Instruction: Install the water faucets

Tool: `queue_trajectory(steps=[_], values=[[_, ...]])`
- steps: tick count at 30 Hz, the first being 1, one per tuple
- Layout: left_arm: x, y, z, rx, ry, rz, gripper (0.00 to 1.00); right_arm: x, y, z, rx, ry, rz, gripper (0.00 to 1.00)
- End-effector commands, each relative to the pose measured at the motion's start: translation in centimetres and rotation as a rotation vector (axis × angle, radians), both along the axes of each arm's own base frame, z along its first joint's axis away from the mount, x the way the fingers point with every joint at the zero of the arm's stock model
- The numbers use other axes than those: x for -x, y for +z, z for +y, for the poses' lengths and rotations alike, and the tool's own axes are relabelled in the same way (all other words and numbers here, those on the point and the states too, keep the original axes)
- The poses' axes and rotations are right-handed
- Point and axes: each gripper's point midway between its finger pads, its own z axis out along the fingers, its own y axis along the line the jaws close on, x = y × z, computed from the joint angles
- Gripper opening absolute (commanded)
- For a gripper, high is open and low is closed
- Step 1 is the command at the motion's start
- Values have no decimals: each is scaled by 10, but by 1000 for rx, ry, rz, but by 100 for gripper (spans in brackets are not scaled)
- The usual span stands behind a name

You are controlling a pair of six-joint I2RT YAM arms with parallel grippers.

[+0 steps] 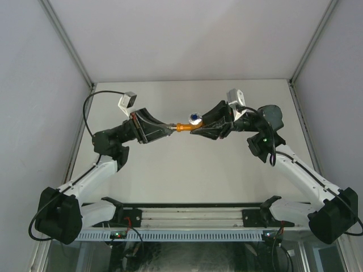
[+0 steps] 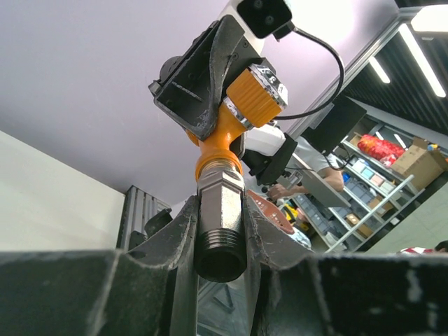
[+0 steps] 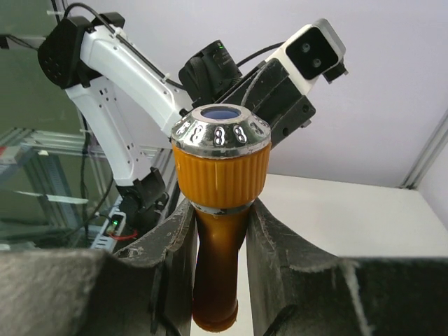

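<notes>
Above the white worktop [image 1: 187,170], both arms meet in mid-air at centre. The right tool [image 1: 194,131] grasps the orange tap [image 1: 182,127]. The left tool [image 1: 168,129] is clenched on a grey threaded fitting [image 2: 220,210] at the tap's end, plain only from the left wrist. The right wrist view shows the tap's blue-centred knob [image 3: 221,136].

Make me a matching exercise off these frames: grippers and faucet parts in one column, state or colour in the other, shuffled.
Column 1
1. left gripper
2. right gripper
3. knob centre
4. knob rim

Column 2
A. blue
B. shut on the orange faucet
C. shut on the grey threaded fitting
D. silver

Pairs: 1-C, 2-B, 3-A, 4-D
</notes>
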Motion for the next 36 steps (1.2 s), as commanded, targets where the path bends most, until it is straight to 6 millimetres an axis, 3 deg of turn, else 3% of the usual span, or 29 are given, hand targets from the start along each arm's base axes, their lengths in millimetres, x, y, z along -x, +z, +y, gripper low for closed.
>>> queue_trajectory(steps=[1,17,27,36], values=[[22,27,3,30,-6,-203,0,-2,7,5,-8,16,158,0],[17,34,5,60,83,-312,0,-12,-4,6,-98,-34,432,0],[20,28,6,21,131,-436,0,-21,-11,11,-90,-26,722,0],[-4,15,3,-90,257,-506,0,-33,-25,12,-73,-97,874,0]])
